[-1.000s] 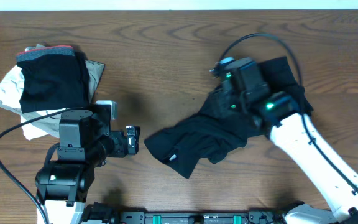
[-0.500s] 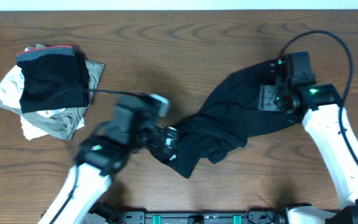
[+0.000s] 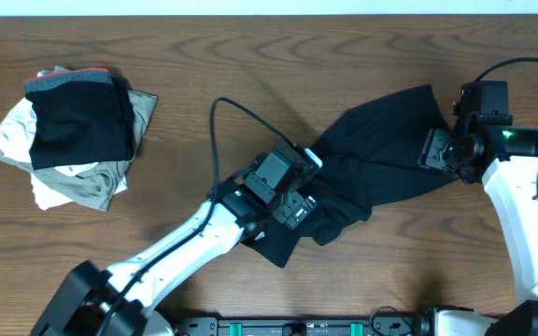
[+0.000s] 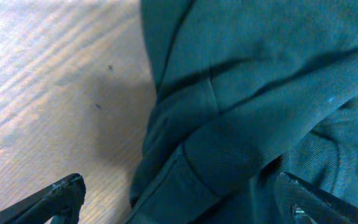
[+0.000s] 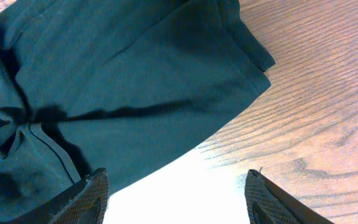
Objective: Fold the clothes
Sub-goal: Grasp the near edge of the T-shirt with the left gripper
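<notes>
Seen from overhead, the black garment [image 3: 381, 154] lies crumpled on the wooden worktop [image 3: 204, 65], stretching from the middle towards the right edge, with one flatter flap reaching up and to the right and a bunched end pointing down and to the left. The left fingers [image 3: 295, 207] hang over that bunched lower end, their arm stretching in from the bottom left corner. The right fingers [image 3: 432, 149] sit just beside the garment's right-hand edge. Well apart, in the upper left corner, is a pile of clothes [image 3: 73, 131]: a folded black piece on top of white, beige and grey items, one with a red edge. In the left wrist view, dark folds and seams of the garment [image 4: 247, 93] fill most of the picture, with bare wood to the left. The two fingers stand spread wide at the bottom corners, fabric lying between them, and pinch nothing. In the right wrist view, a hemmed corner of the garment [image 5: 135, 81] lies flat on the wood. The fingers are spread apart, holding nothing, with only bright glare off the worktop between their tips.
</notes>
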